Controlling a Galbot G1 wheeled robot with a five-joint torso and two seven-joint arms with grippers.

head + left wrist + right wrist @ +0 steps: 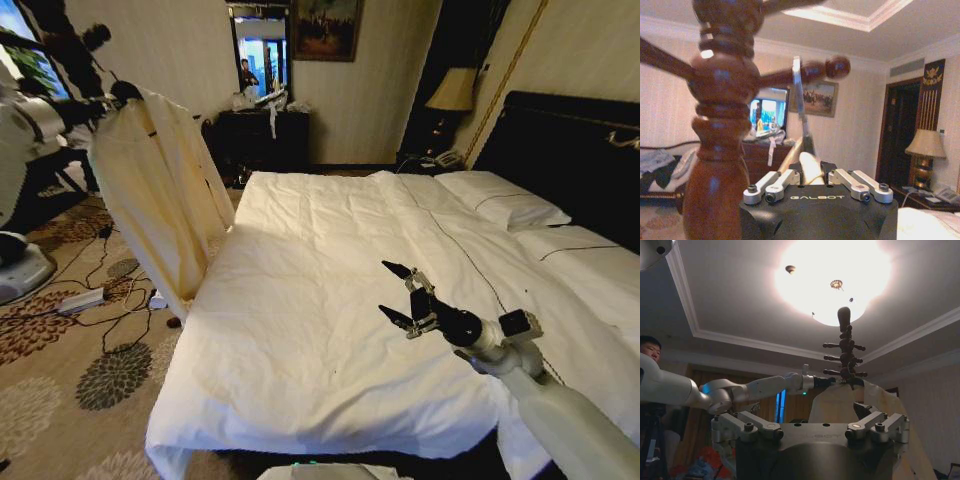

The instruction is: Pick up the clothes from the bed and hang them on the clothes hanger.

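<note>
Head view, far left: left arm extended toward the tall dark wooden stand [70, 45]; left gripper [118, 97] at the neck of the clothes [160, 190]. The cream garment hangs clear of the floor, beside the left edge of the bed [330, 330], draped from its top near the gripper. Left wrist view: left gripper [810, 172] fingers narrowed around the base of the clothes hanger [800, 100]; its thin silver hook rises from between them, close to a knobbed peg of the stand [720, 115]. Whether the hook rests on the peg: cannot tell.

Centre: white duvet wrinkled; 2 pillows [500, 205] against the dark headboard [570, 140]. Lamp [452, 90] left of headboard.

Right: right gripper [400, 292] hovers above the duvet, fingers spread wide, holding nothing. Right wrist view: garment [860, 425] hanging below the stand [844, 350], left arm reaching to its top.
</note>
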